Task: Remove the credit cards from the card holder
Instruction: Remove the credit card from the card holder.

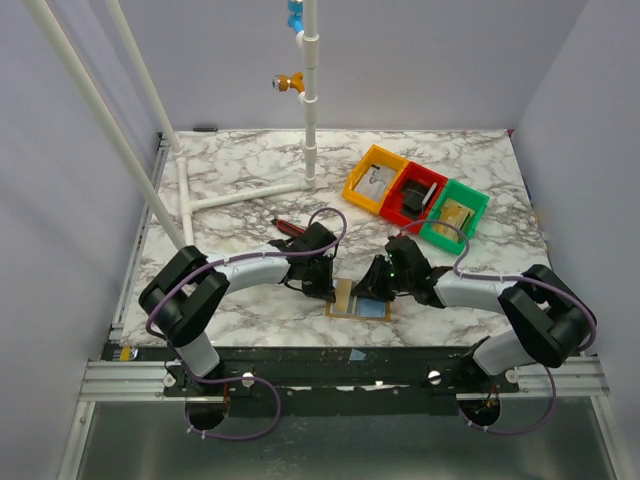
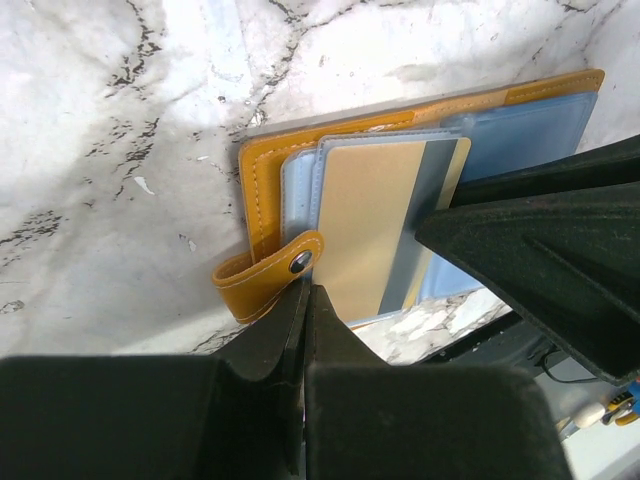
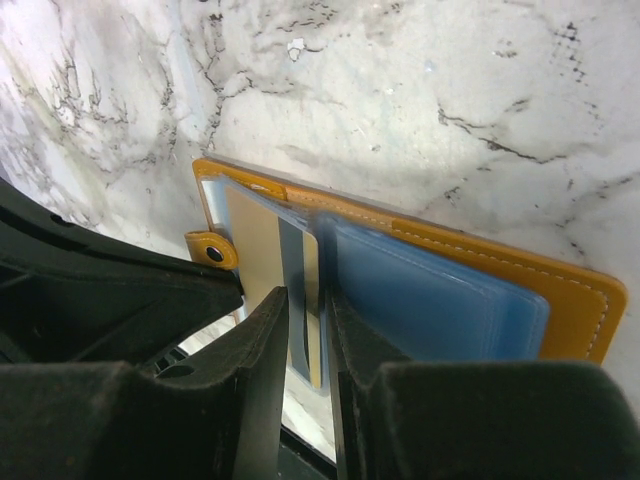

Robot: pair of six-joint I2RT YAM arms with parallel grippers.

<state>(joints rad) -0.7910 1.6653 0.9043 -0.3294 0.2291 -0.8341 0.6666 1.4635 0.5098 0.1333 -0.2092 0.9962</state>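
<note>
worktop [image 2: 120, 150]: glossy marble-pattern surface
card holder [image 2: 262, 175]: stitched mustard leather, metal snap
sleeves [image 3: 430, 295]: shiny clear-blue plastic
claw fingers [image 2: 330, 350]: matt black plastic

The card holder [image 2: 262, 165] is partly hidden behind both grippers' fingers; the bins' [image 1: 415, 197] contents are too small to identify.

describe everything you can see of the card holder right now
The card holder is a mustard-brown, leather-looking bifold with pale stitching, lying open and flat on the marble table near its front edge. Grey-blue clear sleeves line it, and a snap tab sticks out at one side. The shut left gripper presses by that tab; the right gripper is part open at a tan card in it.
</note>
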